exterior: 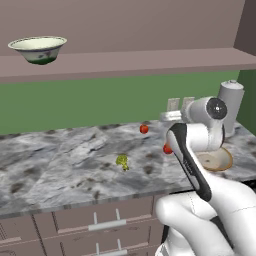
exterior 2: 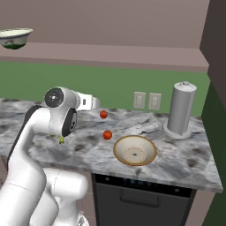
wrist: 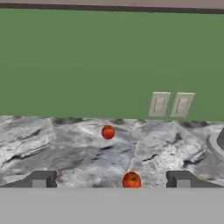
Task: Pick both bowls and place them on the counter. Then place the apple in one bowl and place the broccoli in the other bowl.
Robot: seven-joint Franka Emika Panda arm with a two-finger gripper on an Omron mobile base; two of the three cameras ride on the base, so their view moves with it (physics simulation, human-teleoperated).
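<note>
Bowls, two. Tan shallow bowl (exterior 2: 135, 151) stands upright on the marbled counter (exterior: 60, 160), near its front edge toward the right end, in front of the grey canister (exterior 2: 181, 110). Green-patterned cream bowl (exterior: 38, 49) sits on the mauve shelf (exterior: 150, 62) above, at its left end, well apart from the arm.

Apple: two like red fruits lie mid-counter, the nearer fruit (wrist: 131, 180) just beside the tan bowl, the farther fruit (wrist: 108, 131) toward the back wall left of the wall sockets (wrist: 170, 105); which one is the apple cannot be told.

Broccoli (exterior: 122, 161): on the counter left of the fruits, toward the front edge.

Gripper (wrist: 111, 179): jaws spread wide, holding nothing, held low over the counter and facing the wall, the nearer fruit between the fingertips' line of sight.

Step in hand, as judged: one bowl placed, the second not yet fetched. Next move calls for a high reach up and left to the shelf, taking the patterned bowl by its rim.
</note>
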